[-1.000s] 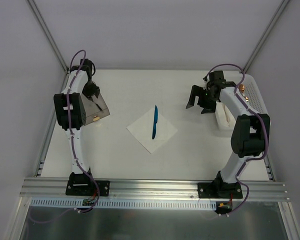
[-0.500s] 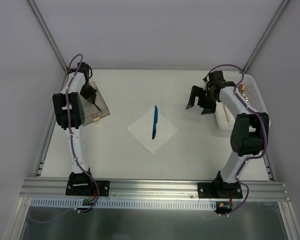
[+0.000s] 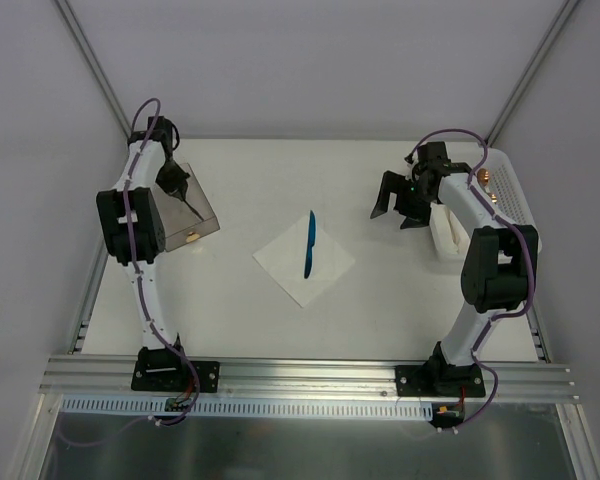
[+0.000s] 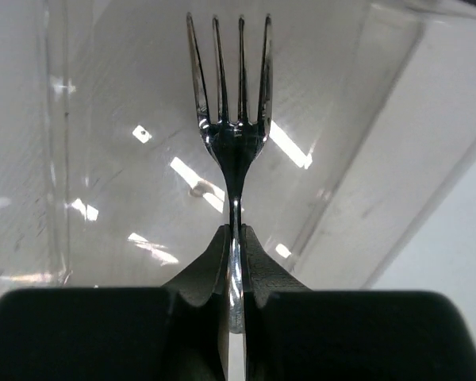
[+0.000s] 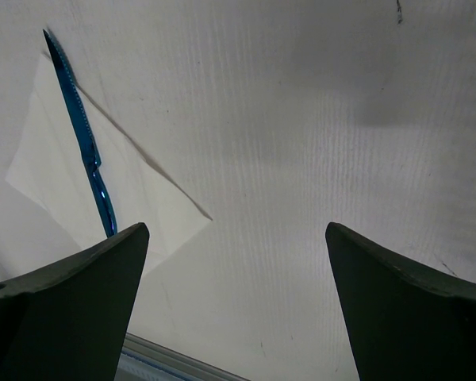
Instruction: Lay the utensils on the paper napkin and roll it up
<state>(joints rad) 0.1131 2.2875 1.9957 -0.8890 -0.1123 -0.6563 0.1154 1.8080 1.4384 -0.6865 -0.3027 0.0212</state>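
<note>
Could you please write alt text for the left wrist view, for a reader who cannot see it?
Two black fingers are shut on the neck of a silver fork, its four tines pointing toward the top of the frame. Behind the fork is a clear plastic container with bright glare spots on it.

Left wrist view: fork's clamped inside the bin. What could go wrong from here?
The left gripper grips the fork only at its narrow neck, so it may pivot or slip on lifting. Its tines point toward the clear bin wall and could catch there coming out. The blue knife lies loose on the thin napkin; setting the fork down could shove either.
</note>
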